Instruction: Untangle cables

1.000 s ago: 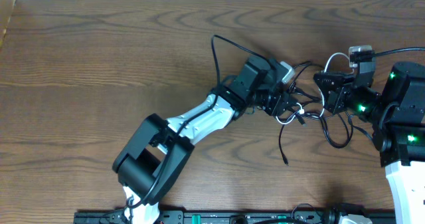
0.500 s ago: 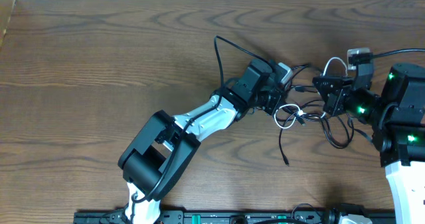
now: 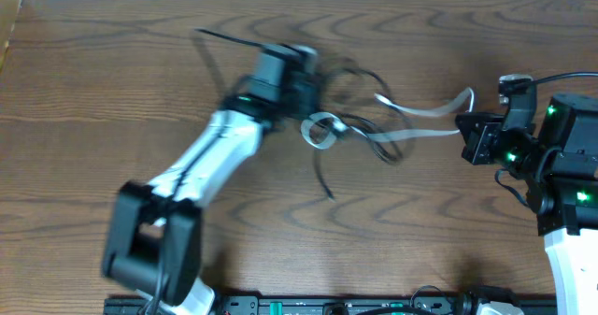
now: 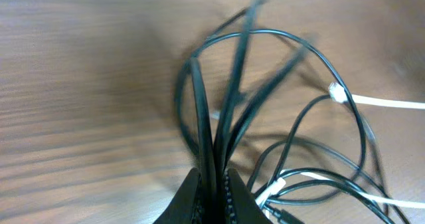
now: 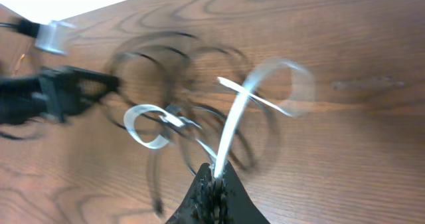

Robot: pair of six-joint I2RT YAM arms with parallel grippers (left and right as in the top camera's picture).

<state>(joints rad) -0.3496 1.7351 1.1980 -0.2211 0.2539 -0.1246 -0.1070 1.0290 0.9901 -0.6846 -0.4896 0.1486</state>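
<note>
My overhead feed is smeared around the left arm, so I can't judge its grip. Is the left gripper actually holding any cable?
Observer: Yes. The left wrist view shows the left gripper shut on the black cables. Several strands fan up from between its fingers.
Operator: And the right side?
Observer: The right wrist view shows the right gripper shut on the white cable, which runs straight out from its fingertips.
Operator: Is the white one free of the black ones?
Observer: Not in that view. Farther out, the white cable curls into a loop with black strands crossing it. Blur hides exactly how they interlock.
</note>
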